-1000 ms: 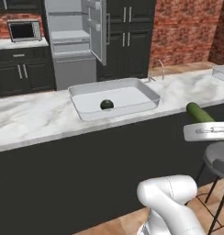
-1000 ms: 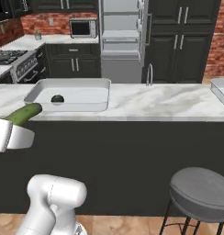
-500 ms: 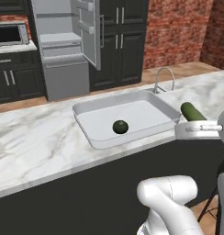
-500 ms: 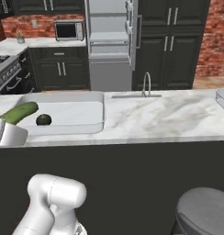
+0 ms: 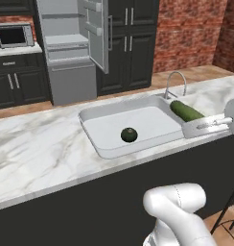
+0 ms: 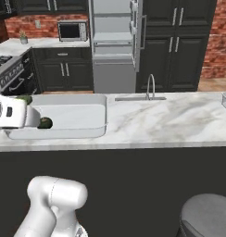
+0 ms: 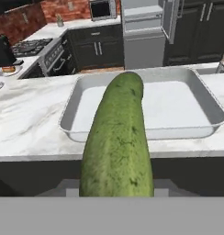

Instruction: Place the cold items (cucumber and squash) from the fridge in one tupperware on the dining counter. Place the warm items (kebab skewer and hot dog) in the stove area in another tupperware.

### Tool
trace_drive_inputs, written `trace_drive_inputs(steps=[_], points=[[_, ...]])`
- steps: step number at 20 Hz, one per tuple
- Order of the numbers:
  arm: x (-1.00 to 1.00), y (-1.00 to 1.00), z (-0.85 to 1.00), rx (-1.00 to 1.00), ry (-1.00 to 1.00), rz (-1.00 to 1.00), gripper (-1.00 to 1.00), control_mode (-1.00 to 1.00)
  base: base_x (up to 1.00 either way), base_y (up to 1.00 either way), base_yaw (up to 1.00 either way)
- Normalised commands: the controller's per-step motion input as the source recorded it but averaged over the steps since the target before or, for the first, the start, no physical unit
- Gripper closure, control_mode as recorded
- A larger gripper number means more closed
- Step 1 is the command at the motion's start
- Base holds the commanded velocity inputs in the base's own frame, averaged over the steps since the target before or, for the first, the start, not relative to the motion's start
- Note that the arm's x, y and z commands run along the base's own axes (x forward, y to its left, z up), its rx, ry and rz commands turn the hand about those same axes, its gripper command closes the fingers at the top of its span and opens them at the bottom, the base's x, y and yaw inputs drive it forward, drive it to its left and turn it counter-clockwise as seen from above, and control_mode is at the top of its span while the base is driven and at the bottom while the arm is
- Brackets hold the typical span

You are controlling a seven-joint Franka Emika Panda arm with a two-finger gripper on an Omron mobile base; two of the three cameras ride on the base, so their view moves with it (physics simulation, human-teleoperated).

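Landmark: the tupperware, a pale rectangular tray-like container standing on the marble dining counter [image 5: 37, 153].

Item 1. Cucumber [image 7: 117, 142]: long, dark green, mottled skin. Held lengthwise in the gripper [image 5: 201, 126], projecting forward from the hand toward the tupperware. In the left base view the cucumber [image 5: 186, 111] sat at the right end of the tupperware, just beside the faucet [image 5: 174, 81], raised above the counter edge. The fingertips were hidden beneath the vegetable in the hand view.

Item 2. Gripper: clenched on the cucumber, partly closed around its girth. In the right base view the white hand [image 6: 13, 112] stood at the left end of the tupperware [image 6: 68, 115].

Item 3. Squash [image 5: 129, 135]: small, round, dark green. Lay on the floor of the tupperware, near its front wall, apart from the cucumber.

Item 4. Fridge [image 5: 73, 53]: stood behind the tupperware across the aisle, door swung open, grey shelves visible.

Item 5. Microwave [image 5: 14, 36]: on the rear counter, left of the fridge.

Item 6. Stove [image 7: 33, 47]: far left of the tupperware in the hand view, on the rear counter run.

Item 7. Stool [image 6: 207, 215]: round grey seat, in front of the dining counter, well to the right of the tupperware.
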Motion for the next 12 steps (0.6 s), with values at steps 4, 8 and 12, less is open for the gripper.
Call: trace_drive_inputs(steps=[4, 8, 12], points=[[0.53, 0.07, 0.24, -0.31, 0.23, 0.27, 1.00, -1.00, 0.00, 0.00, 0.00], [0.48, 0.02, -0.02, -0.22, 0.20, 0.12, 1.00, -1.00, 0.00, 0.00, 0.00], [0.43, -0.01, -0.26, -0.13, 0.02, 0.23, 1.00, -1.00, 0.00, 0.00, 0.00]])
